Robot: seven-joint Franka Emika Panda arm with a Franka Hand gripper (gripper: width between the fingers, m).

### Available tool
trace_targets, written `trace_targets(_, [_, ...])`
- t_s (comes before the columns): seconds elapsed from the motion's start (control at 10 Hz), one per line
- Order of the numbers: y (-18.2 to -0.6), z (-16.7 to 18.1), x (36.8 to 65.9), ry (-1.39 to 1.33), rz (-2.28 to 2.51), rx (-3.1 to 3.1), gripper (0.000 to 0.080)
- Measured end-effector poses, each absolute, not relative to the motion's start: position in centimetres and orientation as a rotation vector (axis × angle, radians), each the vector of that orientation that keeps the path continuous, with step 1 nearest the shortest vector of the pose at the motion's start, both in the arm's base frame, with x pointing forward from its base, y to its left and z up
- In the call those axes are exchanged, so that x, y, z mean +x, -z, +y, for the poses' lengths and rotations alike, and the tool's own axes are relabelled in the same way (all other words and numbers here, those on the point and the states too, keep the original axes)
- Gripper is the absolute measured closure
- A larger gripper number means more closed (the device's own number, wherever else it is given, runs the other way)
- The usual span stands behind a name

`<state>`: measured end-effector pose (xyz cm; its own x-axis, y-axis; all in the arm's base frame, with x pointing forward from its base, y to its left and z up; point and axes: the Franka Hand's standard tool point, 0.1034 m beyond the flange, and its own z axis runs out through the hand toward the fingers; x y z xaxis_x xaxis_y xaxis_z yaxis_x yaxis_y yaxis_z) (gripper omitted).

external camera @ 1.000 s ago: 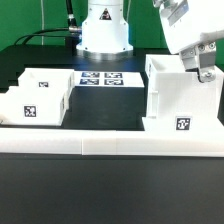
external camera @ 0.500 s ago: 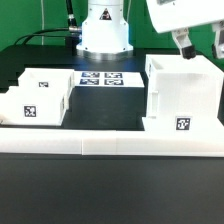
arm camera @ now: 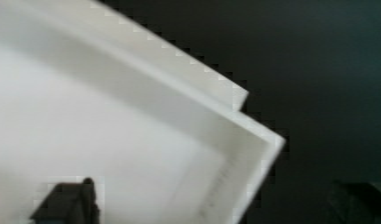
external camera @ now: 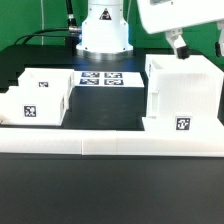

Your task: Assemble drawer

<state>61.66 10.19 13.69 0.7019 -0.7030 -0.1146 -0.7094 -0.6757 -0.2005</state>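
The tall white box housing (external camera: pixel 185 95) stands at the exterior view's right, with a tag low on its near face. My gripper (external camera: pixel 199 43) hangs open and empty just above its top rim; one finger (external camera: pixel 178 45) shows clearly, the other sits at the frame edge. In the wrist view the housing's corner (arm camera: pixel 151 130) fills the picture. My gripper (arm camera: pixel 213 205) has one fingertip (arm camera: pixel 66 200) over the white and the other over the dark table. White tagged tray parts (external camera: pixel 35 98) sit at the exterior view's left; I cannot tell where one ends.
The marker board (external camera: pixel 100 77) lies flat at the back centre in front of the arm's base (external camera: pixel 104 30). The long low white border bar (external camera: pixel 110 148) runs along the front of the black table.
My gripper has risen from the housing's top rim and turned. The housing and the trays have not moved.
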Motion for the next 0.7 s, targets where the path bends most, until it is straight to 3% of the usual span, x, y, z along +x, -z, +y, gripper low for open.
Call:
trace_targets(0.6, [-14.0,8.1,61.6,0.029,0.446,-2.905,0.0151])
trace_targets(0.7, [-14.3,5.6,60.6,0.033,0.406,-2.918,0.0151])
